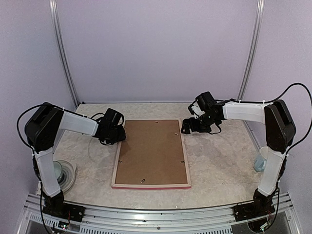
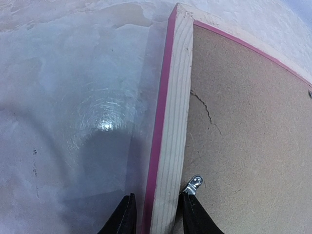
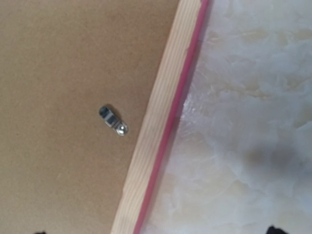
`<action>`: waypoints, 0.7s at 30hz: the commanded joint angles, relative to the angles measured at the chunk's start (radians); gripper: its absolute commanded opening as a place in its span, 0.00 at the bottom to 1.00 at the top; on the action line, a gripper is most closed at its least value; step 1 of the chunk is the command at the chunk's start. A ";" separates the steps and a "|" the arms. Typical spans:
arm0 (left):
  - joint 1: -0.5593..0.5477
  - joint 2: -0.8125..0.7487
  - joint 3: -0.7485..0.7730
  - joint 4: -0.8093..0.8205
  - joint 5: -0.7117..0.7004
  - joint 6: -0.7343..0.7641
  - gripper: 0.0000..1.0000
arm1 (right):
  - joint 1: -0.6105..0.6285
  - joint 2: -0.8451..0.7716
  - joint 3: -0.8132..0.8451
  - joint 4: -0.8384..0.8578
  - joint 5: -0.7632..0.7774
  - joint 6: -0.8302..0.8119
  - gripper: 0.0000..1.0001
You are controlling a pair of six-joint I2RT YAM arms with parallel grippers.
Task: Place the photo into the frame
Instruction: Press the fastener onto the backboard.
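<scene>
- my left gripper is part open at the frame, which lies back-up; its left rail sits between my fingertips.
- my right gripper is spread wide and empty, with the right rail and backing board below, between its tips.

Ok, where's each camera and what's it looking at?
Top external: above and behind the arms, facing down on the table; left arm and right arm show.
Left wrist: over the frame's left rail; left gripper straddles it.
Right wrist: straight down on the right rail; right gripper's tips barely show.
Both wrists share the backing board.
</scene>
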 commanded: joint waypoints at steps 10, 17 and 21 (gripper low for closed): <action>0.007 -0.050 -0.020 0.039 0.056 -0.019 0.34 | -0.006 -0.033 -0.005 0.003 -0.003 -0.005 0.98; 0.011 -0.034 0.049 -0.034 0.033 -0.036 0.34 | -0.006 -0.037 -0.004 0.003 -0.005 -0.002 0.98; 0.011 -0.014 0.047 -0.052 0.018 -0.036 0.34 | -0.006 -0.041 -0.013 0.002 -0.001 -0.003 0.98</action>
